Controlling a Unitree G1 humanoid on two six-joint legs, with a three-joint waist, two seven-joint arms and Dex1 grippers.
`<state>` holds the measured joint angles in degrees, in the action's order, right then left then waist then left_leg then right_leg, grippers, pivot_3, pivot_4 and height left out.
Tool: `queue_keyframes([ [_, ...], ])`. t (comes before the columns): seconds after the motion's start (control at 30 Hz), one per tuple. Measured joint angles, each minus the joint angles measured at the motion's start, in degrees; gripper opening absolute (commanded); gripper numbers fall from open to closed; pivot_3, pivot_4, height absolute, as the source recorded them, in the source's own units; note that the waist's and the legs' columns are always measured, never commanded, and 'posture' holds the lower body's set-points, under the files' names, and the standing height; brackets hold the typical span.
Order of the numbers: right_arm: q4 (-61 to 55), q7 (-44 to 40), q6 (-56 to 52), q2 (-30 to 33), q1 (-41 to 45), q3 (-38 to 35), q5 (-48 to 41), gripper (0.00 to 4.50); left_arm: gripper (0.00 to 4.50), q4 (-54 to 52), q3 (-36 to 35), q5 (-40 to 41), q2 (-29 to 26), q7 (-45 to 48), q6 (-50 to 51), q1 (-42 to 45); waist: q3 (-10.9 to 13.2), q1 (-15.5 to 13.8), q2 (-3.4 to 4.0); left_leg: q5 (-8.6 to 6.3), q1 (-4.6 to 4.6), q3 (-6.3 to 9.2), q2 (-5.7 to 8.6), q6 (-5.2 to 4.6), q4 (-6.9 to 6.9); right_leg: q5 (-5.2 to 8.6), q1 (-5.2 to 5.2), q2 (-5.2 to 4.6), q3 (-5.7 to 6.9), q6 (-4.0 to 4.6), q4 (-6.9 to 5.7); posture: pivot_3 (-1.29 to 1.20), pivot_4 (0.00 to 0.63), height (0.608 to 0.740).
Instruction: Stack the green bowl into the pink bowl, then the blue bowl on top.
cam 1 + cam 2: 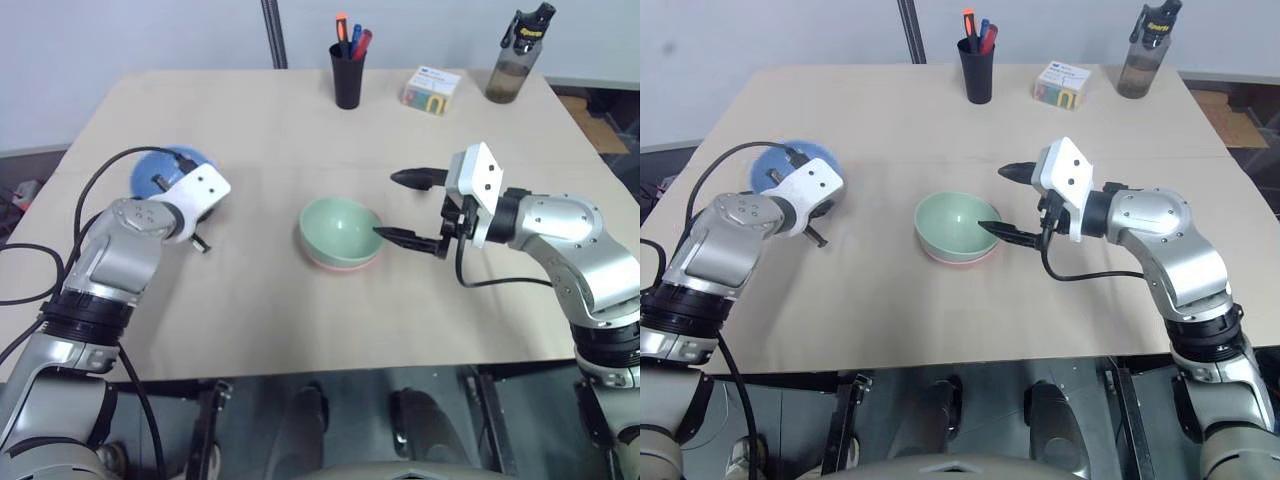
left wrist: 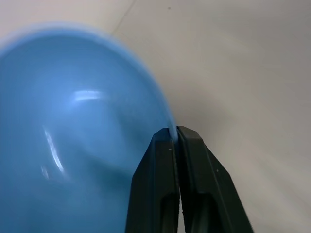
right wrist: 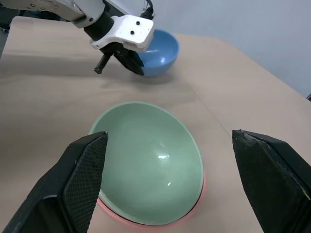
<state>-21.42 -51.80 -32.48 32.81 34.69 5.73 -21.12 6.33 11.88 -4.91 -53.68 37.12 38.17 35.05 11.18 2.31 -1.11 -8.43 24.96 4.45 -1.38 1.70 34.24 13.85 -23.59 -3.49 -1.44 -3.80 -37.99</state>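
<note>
Left eye view: the table (image 1: 300, 310) is a broad, pale wood-grain top, matte and flat. Near its middle the green bowl (image 1: 340, 228) sits nested in the pink bowl (image 1: 337, 264) — both mouth-up, round with no long axis, smooth and unmarked like matte plastic; of the pink one just a thin salmon crescent shows under the green rim. Far to the left the blue bowl (image 1: 153, 172) stands mouth-up too, though in the right wrist view it may be tipped slightly; the arm hides too much to be sure. Its inside has a soft sheen in the left wrist view.

The left gripper (image 2: 174, 133) has its two black fingers pressed together on the blue bowl's thin rim, one inside the wall and one outside — a pinch on the edge nearest the stacked pair. The right gripper (image 1: 410, 208) hovers just right of the green bowl, its tapered black fingers (image 1: 418, 178) spread wide and holding nothing, the lower tip close by the green rim.

At the far edge stand a black pen cup (image 1: 347, 74), a clear dark-capped bottle (image 1: 514, 60) and a small printed box (image 1: 431, 89).
</note>
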Motion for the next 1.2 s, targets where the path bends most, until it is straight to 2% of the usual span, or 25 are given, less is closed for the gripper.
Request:
queue_keyframes([
  [0.17, -0.06, 0.29, 0.24, 0.73, -0.75, -0.05, 0.0, 4.26, 0.03, -5.03, -2.87, 2.16, -1.37, 4.3, -1.31, -3.04, 0.01, 0.02, -0.02, 0.0, 0.01, -0.01, 0.0, 0.0, 0.0, -0.01, 0.0, -0.01, 0.0, 0.01, 0.01, 0.0, 0.15, 0.74],
  [0.27, -0.13, 0.51, 0.42, 1.69, -2.6, -0.69, -0.19, 4.26, 0.03, -11.85, -7.1, 7.05, -1.95, 9.11, -4.49, -5.11, 0.03, -0.29, -0.04, 0.0, 0.03, -0.01, 0.0, 0.0, 0.01, -0.04, 0.0, -0.05, 0.0, 0.08, 0.03, 0.0, 0.15, 0.74],
  [0.33, -1.08, -0.55, 1.64, 3.22, -7.2, -3.53, -1.87, 4.26, 0.03, -17.3, -10.43, 12.07, -1.41, 14.12, -13.78, -6.76, 0.02, -0.82, -0.05, 0.0, 0.05, -0.02, 0.04, 0.0, 0.01, -0.1, 0.06, -0.13, 0.02, 0.18, 0.1, 0.0, 0.15, 0.74],
  [0.4, -2.08, -1.64, 1.72, 5.75, -12.54, -7.11, -3.54, 4.26, 0.03, -20.41, -11.78, 16.01, 1.93, 17.08, -21.06, -6.06, 0.03, -1.71, -0.05, 0.0, 0.06, -0.03, 0.08, 0.0, 0.1, -0.11, 0.11, -0.17, 0.02, 0.19, 0.13, 0.0, 0.15, 0.74],
  [0.6, -8.01, -1.66, 2.26, 9.88, -24.38, -17.92, -7.09, 4.26, 0.03, -19.22, -9.5, 22.45, 4.78, 25.9, -21.39, 2.32, 0.02, -1.35, -0.03, 0.0, -0.13, -0.08, 0.04, -0.01, 0.21, 0.01, 0.22, -0.1, -0.02, -0.07, 0.02, 0.0, 0.15, 0.74],
  [0.73, -10.92, -1.54, 2.64, 11.23, -31.13, -23.78, -8.7, 4.26, 0.03, -14.87, -4.87, 22.29, 6.69, 33.04, -26.76, 5.79, 0.01, -1.31, -0.02, 0.0, -0.17, -0.08, 0.03, -0.02, 0.21, 0.02, 0.25, -0.08, -0.02, -0.07, 0.02, 0.0, 0.15, 0.74],
  [0.8, -12.0, -1.12, 2.64, 11.28, -32.51, -25.4, -9.18, 4.26, 1.1, -12.08, -2.63, 22.68, 7.21, 36.78, -26.5, 7.05, 0.01, -1.15, -0.02, 0.0, -0.16, -0.09, 0.03, -0.02, 0.22, 0.01, 0.24, -0.07, -0.03, -0.08, 0.02, 0.0, 0.15, 0.74],
  [0.83, -12.82, -0.43, 2.63, 11.34, -33.38, -26.63, -9.61, 4.26, 1.26, -9.94, -1.51, 23.2, 7.66, 40.14, -25.76, 8.39, 0.02, -1.03, -0.03, 0.0, -0.13, -0.07, 0.03, -0.02, 0.23, 0.02, 0.24, -0.06, -0.02, -0.08, 0.02, 0.0, 0.15, 0.74],
  [0.87, -13.18, -0.05, 2.62, 11.35, -33.64, -26.8, -9.69, 4.26, 1.76, -8.67, -1.06, 23.11, 8.1, 40.97, -26.04, 9.69, 0.02, -1.12, -0.03, 0.0, -0.12, -0.06, 0.03, -0.02, 0.24, 0.02, 0.24, -0.06, -0.01, -0.08, 0.03, 0.0, 0.15, 0.74],
  [1.03, -14.46, 1.06, 2.54, 11.37, -34.25, -26.86, -11.03, 4.26, 3.86, -4.84, -1.35, 22.11, 10.68, 40.37, -28.73, 12.37, 0.02, -1.34, -0.04, 0.0, -0.11, -0.07, 0.03, -0.02, 0.25, 0.01, 0.25, -0.07, -0.03, -0.08, 0.05, 0.0, 0.15, 0.74],
  [1.13, -14.46, 1.11, 2.52, 11.7, -34.52, -26.86, -11.43, 4.26, 3.86, -4.72, -3.44, 22.92, 10.76, 39.01, -28.27, 11.83, 0.03, -1.22, -0.04, 0.0, -0.11, -0.06, 0.03, -0.02, 0.25, 0.01, 0.24, -0.07, -0.03, -0.09, 0.03, 0.0, 0.15, 0.74],
  [1.2, -14.31, 0.58, 2.64, 12.28, -34.66, -26.84, -11.87, 4.26, 3.86, -7.52, -8.7, 25.62, 10.14, 36.07, -25.68, 8.22, 0.02, -0.84, -0.03, 0.0, -0.15, -0.08, 0.02, -0.02, 0.23, 0.01, 0.25, -0.07, -0.05, -0.09, 0.03, 0.0, 0.15, 0.74],
])
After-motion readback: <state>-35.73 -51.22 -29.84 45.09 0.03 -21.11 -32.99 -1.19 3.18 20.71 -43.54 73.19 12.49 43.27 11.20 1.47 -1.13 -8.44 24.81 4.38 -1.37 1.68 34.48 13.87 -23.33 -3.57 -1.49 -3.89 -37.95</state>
